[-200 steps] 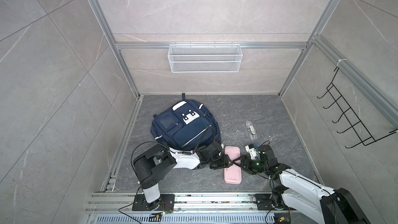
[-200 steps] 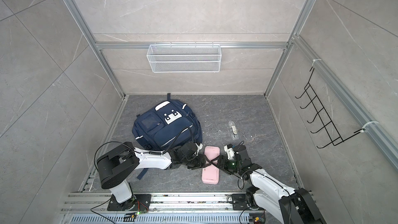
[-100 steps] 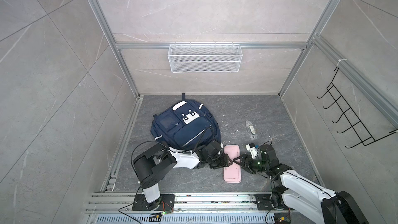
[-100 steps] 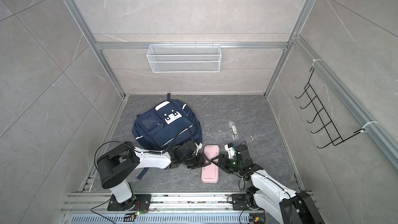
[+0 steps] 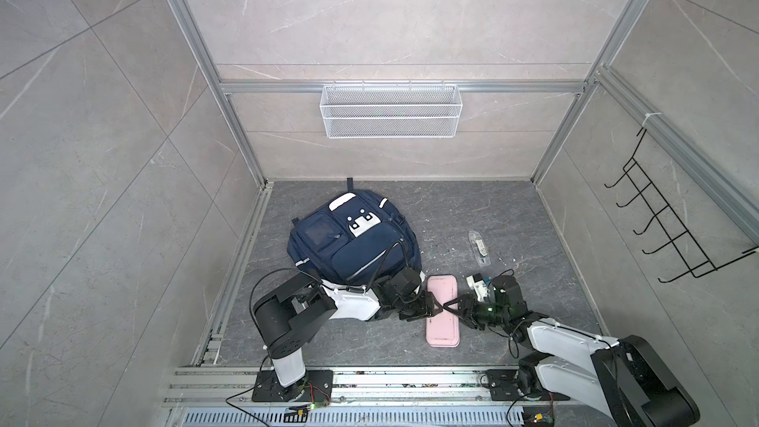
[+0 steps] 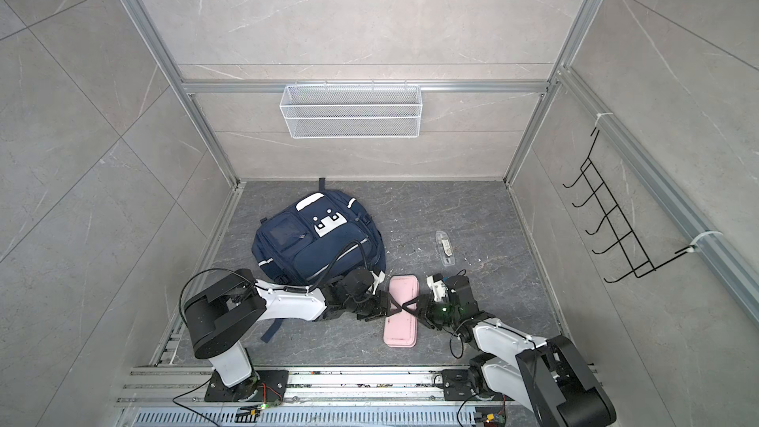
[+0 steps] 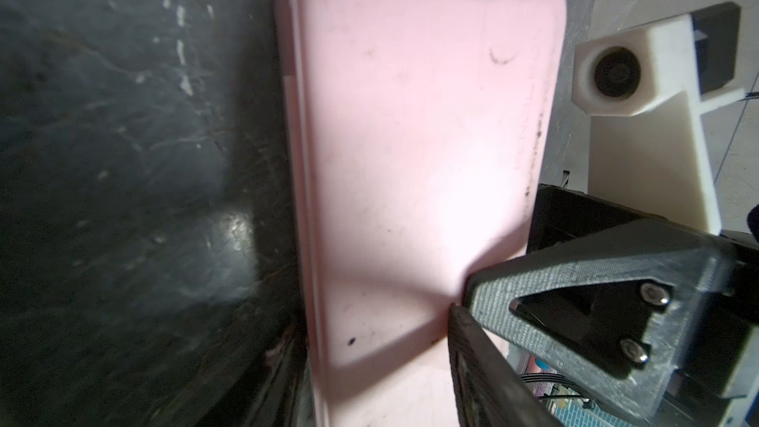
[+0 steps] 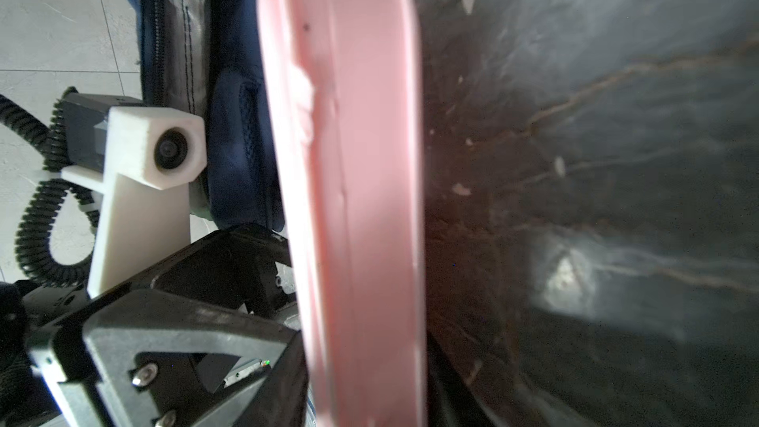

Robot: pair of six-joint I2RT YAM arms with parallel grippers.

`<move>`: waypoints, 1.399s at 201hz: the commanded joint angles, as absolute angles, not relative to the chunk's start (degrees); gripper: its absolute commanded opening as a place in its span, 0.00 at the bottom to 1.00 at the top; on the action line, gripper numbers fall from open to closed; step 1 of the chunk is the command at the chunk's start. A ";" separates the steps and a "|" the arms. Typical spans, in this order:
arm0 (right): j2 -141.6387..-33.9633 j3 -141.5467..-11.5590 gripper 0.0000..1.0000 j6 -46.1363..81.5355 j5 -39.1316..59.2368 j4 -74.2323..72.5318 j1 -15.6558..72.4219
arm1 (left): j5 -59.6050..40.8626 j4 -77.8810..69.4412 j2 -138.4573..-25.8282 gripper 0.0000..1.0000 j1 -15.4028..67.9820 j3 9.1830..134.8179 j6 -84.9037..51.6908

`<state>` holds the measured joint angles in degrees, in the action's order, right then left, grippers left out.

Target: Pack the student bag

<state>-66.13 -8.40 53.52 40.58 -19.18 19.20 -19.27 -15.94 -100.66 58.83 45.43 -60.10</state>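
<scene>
Just beside the student bag (image 5: 353,248), left gripper (image 5: 432,308) and right gripper (image 5: 452,309) faced across a pink case (image 5: 442,287) — clamped by both.

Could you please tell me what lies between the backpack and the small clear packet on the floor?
Only bare grey floor with a few white specks lies between the backpack and the clear packet, as both top views show.

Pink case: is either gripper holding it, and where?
Both are. The left gripper and right gripper meet at the middle of the pink case, one from each long edge, with the case between their fingers.
</scene>
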 commanded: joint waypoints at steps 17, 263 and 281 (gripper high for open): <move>-67.45 -8.61 0.43 55.92 44.47 -29.39 19.43 | -20.92 -14.55 -102.21 0.51 59.51 46.05 -60.02; -56.34 -20.05 0.25 51.86 42.30 -7.96 19.38 | 10.07 39.60 -81.40 0.54 57.24 62.90 -33.92; -56.16 -20.65 0.25 52.25 41.93 -8.15 19.42 | 14.94 43.68 -81.17 0.54 57.21 63.43 -32.30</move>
